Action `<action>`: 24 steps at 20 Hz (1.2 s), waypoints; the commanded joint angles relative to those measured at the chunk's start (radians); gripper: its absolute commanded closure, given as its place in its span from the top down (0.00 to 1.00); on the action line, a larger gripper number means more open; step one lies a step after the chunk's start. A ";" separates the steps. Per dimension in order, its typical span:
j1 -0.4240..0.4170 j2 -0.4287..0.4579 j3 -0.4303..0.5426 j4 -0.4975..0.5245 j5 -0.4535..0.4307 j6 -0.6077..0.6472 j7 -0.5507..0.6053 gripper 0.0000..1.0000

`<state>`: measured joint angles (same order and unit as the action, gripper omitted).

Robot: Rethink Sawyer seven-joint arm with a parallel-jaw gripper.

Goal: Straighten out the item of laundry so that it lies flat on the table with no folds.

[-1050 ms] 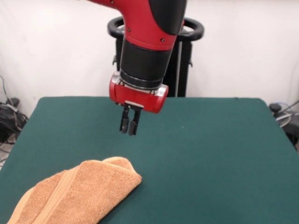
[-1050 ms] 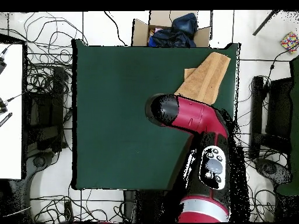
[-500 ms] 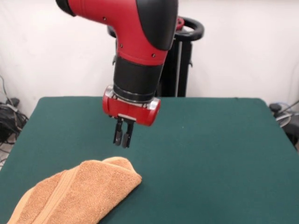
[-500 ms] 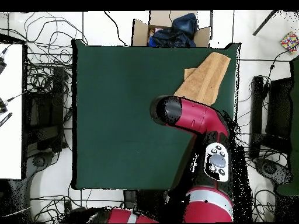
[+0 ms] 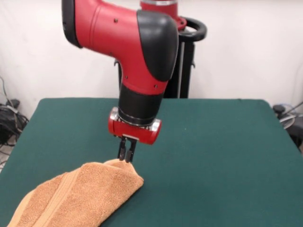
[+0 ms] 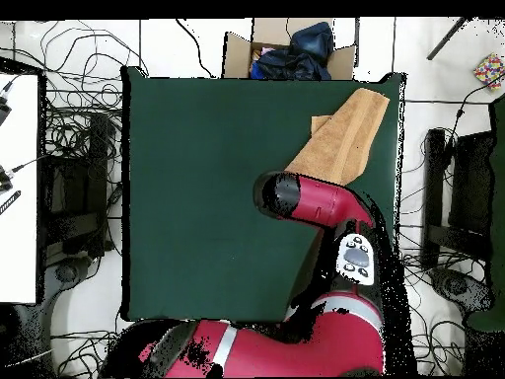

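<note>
While the towel [image 5: 78, 196] lies folded over (not flat) at the near left corner of the table [image 5: 218, 156], I see my gripper [image 5: 126, 156] poised at its far edge, fingers nearly together and holding nothing.

Towel [image 5: 75, 196] cut off by the front view's bottom edge toward 7 o'clock, lower end out of frame. In the overhead view, towel's [image 6: 340, 133] 6 o'clock end hidden beneath the red arm [image 6: 316, 202], gripper [image 5: 126, 152] covered entirely there. Fingertip contact with the terry too fine to tell. Table's [image 5: 222, 156] near edge cropped in front.
</note>
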<state>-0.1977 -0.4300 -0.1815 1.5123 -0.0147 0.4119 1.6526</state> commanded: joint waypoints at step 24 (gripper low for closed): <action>0.055 0.129 0.006 -0.086 -0.046 0.214 0.067 0.00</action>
<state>-0.1700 -0.3174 -0.1978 1.4971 -0.0151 0.5270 1.6526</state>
